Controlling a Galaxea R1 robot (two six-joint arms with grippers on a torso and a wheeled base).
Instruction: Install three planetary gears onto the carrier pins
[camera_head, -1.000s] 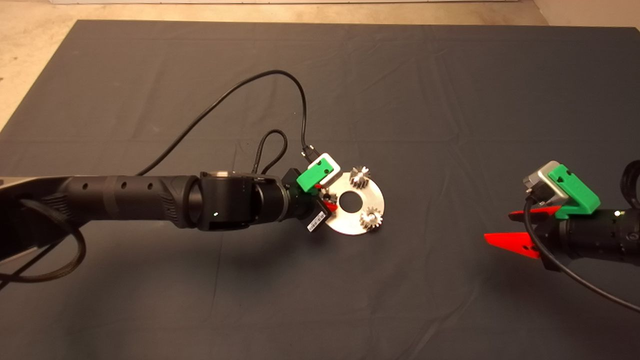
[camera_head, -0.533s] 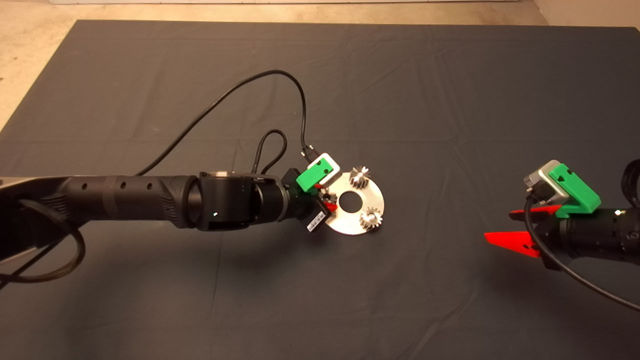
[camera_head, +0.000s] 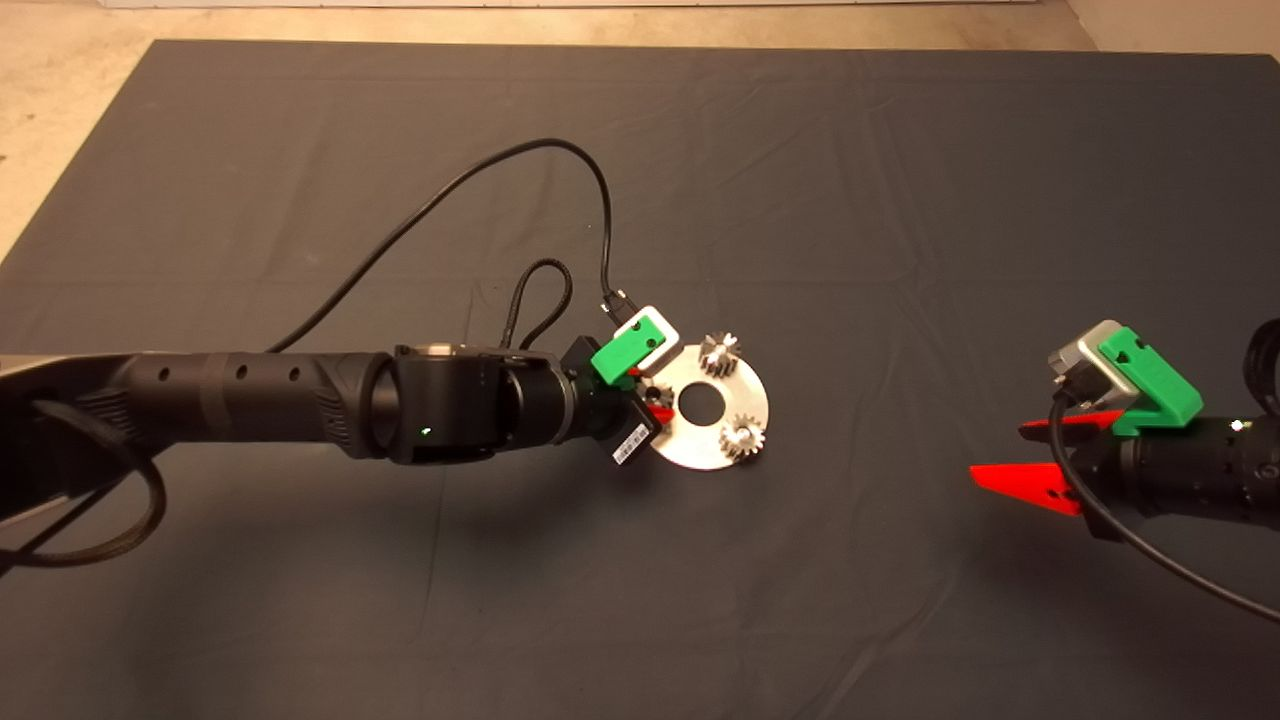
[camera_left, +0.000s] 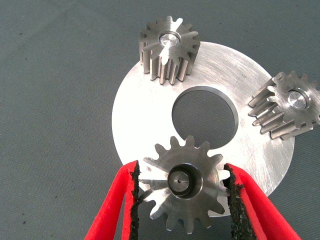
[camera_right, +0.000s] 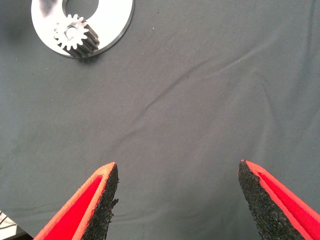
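Red fingers of the left gripper close on a bright silvery gear, their black pads pressed against its teeth on both sides; in the left wrist view the gear sits low in the frame, over the near rim of the aluminium carrier disc, with a pin end showing in its centre hole. In the head view this gripper is at the left edge of the disc, near the middle of the frame, at the end of the black left arm that reaches in from the left edge. On the disc beyond the held gear stand two other planetary gears, each seated on a carrier pin whose silver end shows in the bore: one dark steel-grey gear at the top centre of the left wrist view, and a second gear at the right. In the head view they lie at the disc's upper part and lower right, either side of the large centre hole. The disc lies flat on the dark mat. The right gripper hangs well apart at the right edge of the head view, its fingers spread wide over bare mat, with the disc and one gear at the upper left of its wrist view.
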